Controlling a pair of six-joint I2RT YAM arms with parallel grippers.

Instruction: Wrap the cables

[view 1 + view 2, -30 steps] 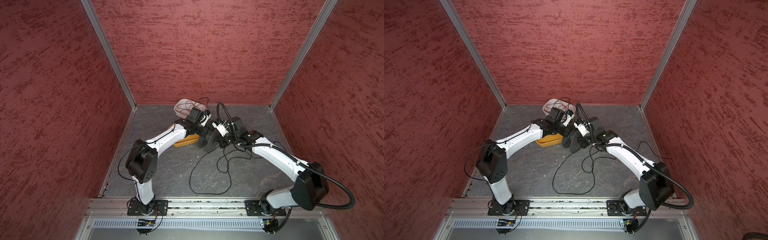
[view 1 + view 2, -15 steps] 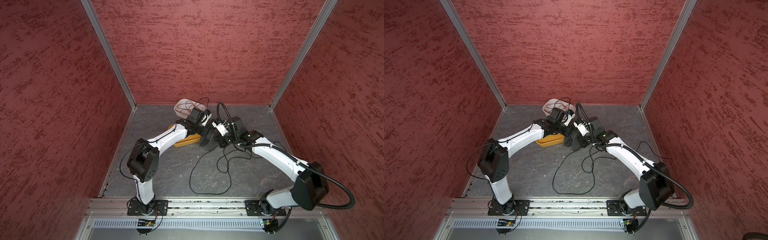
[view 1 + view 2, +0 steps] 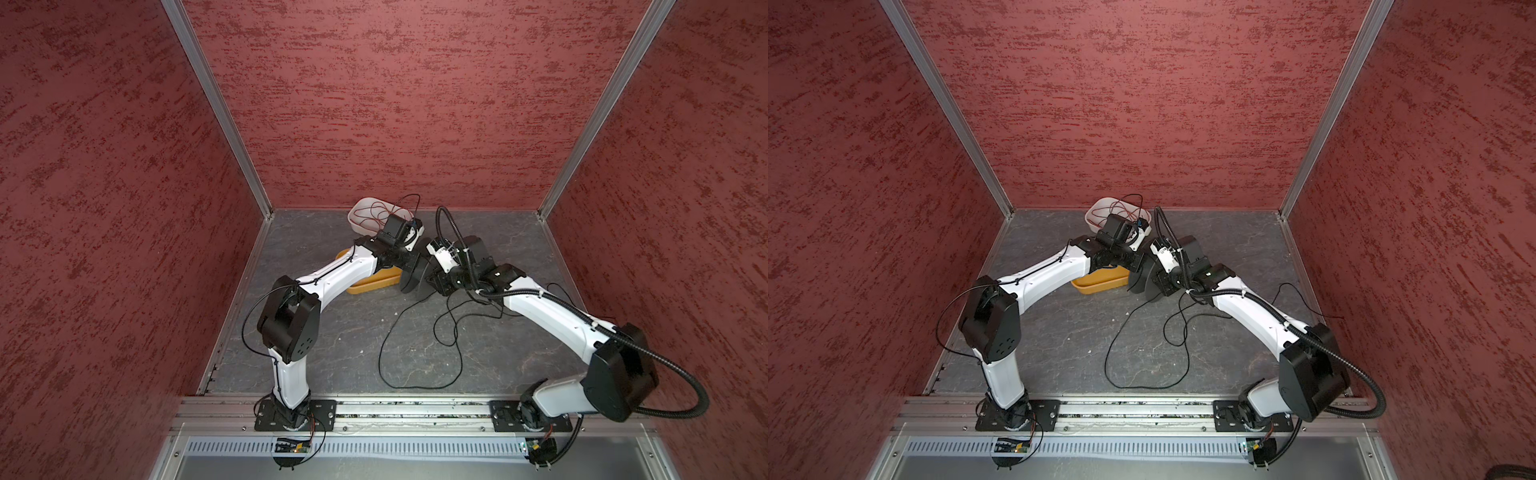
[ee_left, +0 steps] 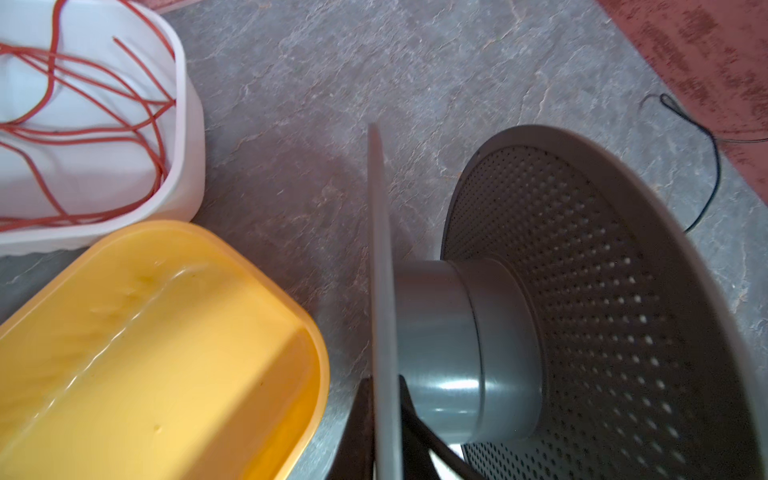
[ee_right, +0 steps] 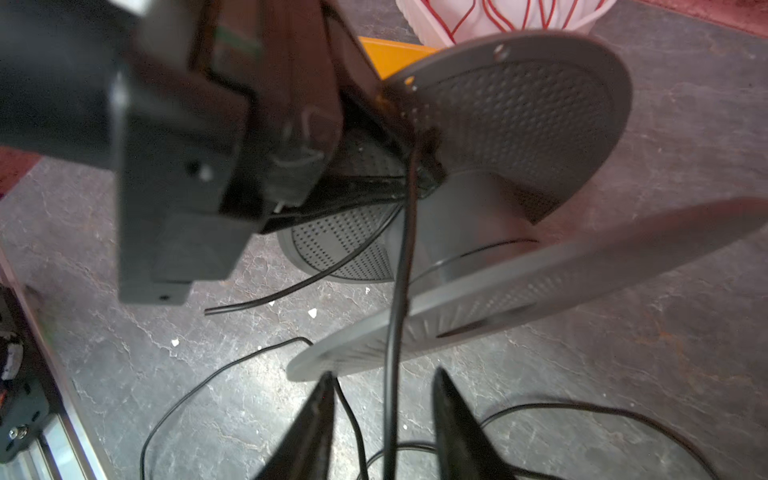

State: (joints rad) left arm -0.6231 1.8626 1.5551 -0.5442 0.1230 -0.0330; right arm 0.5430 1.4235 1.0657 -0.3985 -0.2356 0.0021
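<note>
Black cable (image 5: 398,299) | straight from spool (image 5: 519,124) hub through parted right tool (image 5: 382,386) | left tool (image 4: 384,436) clamps spool

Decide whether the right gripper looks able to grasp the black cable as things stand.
Probably yes: the right gripper stands open, and the black cable appears to run down between its jaws with nothing blocking it.

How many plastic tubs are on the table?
2. The white tub, holding red wire, sits at the back; the empty yellow tub lies beside it, under the left arm.
</note>
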